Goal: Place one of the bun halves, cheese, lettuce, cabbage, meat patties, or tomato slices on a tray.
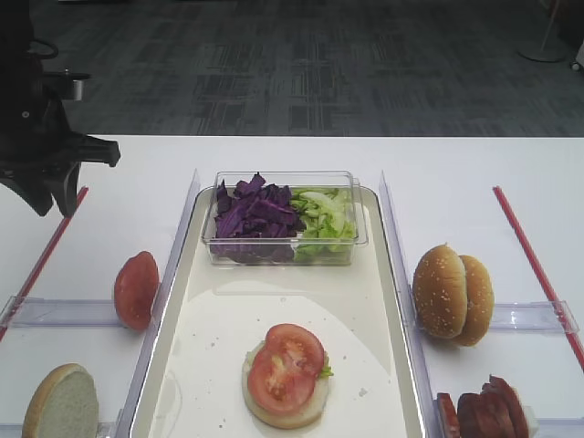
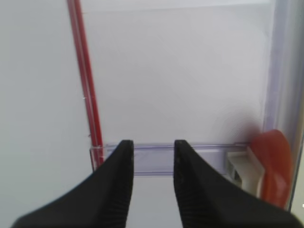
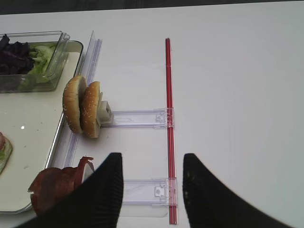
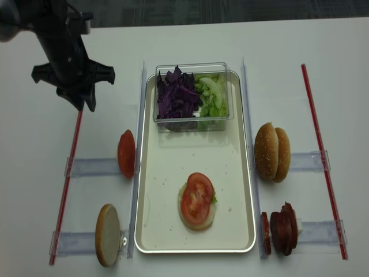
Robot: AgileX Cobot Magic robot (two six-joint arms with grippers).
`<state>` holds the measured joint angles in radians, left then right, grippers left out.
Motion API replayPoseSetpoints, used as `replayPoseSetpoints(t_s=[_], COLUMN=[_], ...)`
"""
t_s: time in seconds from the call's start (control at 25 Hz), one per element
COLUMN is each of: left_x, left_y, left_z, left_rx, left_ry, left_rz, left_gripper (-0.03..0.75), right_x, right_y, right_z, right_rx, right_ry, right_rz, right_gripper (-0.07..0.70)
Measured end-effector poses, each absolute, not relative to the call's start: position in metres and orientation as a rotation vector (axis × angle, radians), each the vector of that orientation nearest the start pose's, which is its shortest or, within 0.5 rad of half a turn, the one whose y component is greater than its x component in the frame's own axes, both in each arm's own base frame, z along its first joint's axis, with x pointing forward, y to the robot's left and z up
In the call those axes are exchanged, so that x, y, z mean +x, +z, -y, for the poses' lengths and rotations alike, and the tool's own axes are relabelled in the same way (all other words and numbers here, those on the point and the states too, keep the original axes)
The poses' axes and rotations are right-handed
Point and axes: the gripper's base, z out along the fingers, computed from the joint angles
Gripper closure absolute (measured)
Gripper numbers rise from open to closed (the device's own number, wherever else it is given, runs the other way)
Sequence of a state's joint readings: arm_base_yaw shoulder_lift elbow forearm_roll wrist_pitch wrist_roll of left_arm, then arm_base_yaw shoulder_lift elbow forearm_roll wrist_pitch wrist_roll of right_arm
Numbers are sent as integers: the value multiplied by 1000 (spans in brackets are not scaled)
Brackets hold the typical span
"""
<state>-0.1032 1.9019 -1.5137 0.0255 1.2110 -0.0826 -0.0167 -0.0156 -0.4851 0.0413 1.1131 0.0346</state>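
Tray lies centre-table, carrying a clear tub of cabbage and lettuce, plus a bun base topped with two tomato slices (green edge showing beneath). Left gripper hangs over the table left of the tray, jaws parted, empty; right gripper likewise apart, empty. Judged: between placements; next needs a patty. No legible writing.

Plastic, metal and wet produce
We are seeing a glossy clear plastic tub, a silvery-rimmed smooth tray, ribbed matt-black fingers.
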Motion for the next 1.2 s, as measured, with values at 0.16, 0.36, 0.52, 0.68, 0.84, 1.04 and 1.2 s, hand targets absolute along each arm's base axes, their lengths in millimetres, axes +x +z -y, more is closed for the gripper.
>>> replayPoseSetpoints(t_s=[0.16, 0.36, 0.52, 0.68, 0.84, 1.04, 1.2], left_x=[378, 379, 379, 379, 376, 358, 339], left_y=[233, 233, 233, 233, 234, 243, 248], left_z=[27, 24, 24, 24, 24, 23, 21], left_rx=[-5, -18, -20, -20, -20, -20, -18], left_ry=[75, 81, 81, 81, 81, 80, 78], left_rz=[-3079, -3080, -3080, -3080, -3082, -3077, -3068], left_gripper=[510, 503, 448, 378, 349, 346, 346], right_x=[-8, -8, -8, -8, -8, -8, -8], right_y=[269, 269, 269, 269, 269, 269, 269], right_z=[-4, -4, -4, -4, -4, -4, -4], right_rx=[51, 51, 51, 47, 47, 47, 47], right_ry=[61, 61, 61, 59, 59, 59, 59], right_rz=[-2095, -2095, -2095, -2095, -2097, -2097, -2097], right_gripper=[295, 295, 295, 295, 295, 295, 295])
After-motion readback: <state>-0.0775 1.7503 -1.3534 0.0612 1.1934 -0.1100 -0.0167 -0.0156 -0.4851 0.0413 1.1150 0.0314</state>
